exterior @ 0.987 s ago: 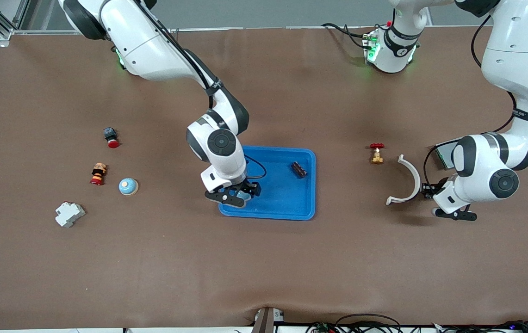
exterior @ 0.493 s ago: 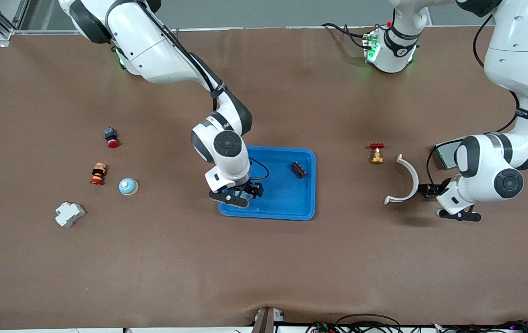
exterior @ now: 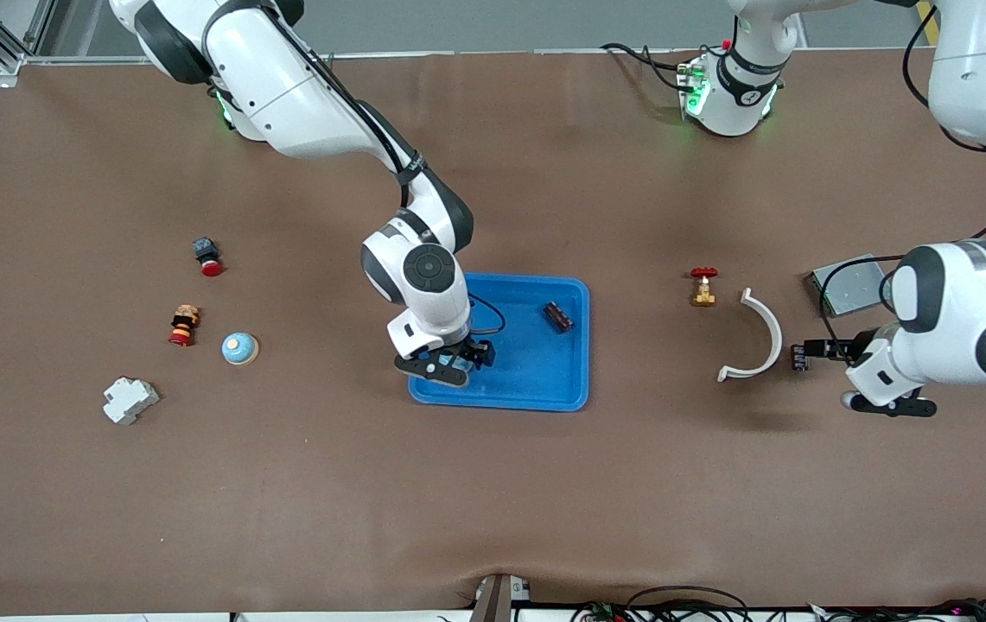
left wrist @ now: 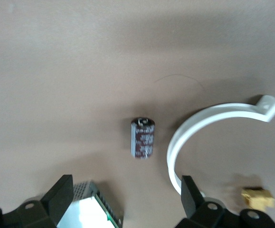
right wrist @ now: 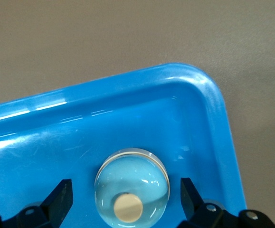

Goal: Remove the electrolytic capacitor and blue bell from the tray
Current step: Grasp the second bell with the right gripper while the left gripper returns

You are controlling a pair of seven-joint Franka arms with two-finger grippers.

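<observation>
Front view: left gripper [exterior: 886,406] has drawn away from capacitor [exterior: 798,356].

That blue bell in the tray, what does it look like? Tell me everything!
The bell is a small shiny dome, pale solid blue, with a round cream button on top. It sits upright on the floor of the blue tray, near a rounded corner, the one nearest the front camera toward the right arm's end. The right pincer is open around it, one finger on each side, not touching. Nothing else touches it.
</observation>
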